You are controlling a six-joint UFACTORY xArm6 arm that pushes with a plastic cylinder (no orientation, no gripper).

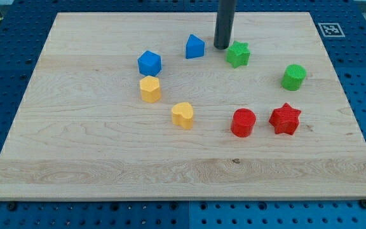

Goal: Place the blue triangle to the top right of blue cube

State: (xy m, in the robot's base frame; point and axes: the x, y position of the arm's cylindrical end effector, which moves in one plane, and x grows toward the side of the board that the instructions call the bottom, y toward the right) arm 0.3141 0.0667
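My tip (222, 47) is resting on the wooden board (107, 159) near the middle of its top edge; it is a bare rod end (no jaws to open or close), and it is holding nothing. It is sitting between the blue triangle (195, 46), just to the view's left, and the green star (237, 54), just to the view's right and nearly touching. The blue cube (149, 62) is lying further toward the left edge and slightly lower than the triangle. Below the cube a yellow block (150, 89) of many-sided shape is standing, and a yellow heart (183, 115) is sitting nearer the board's centre. Toward the right edge a green cylinder (293, 77) is standing, with a red star (285, 119) below it and a red cylinder (243, 122) just left of that star.
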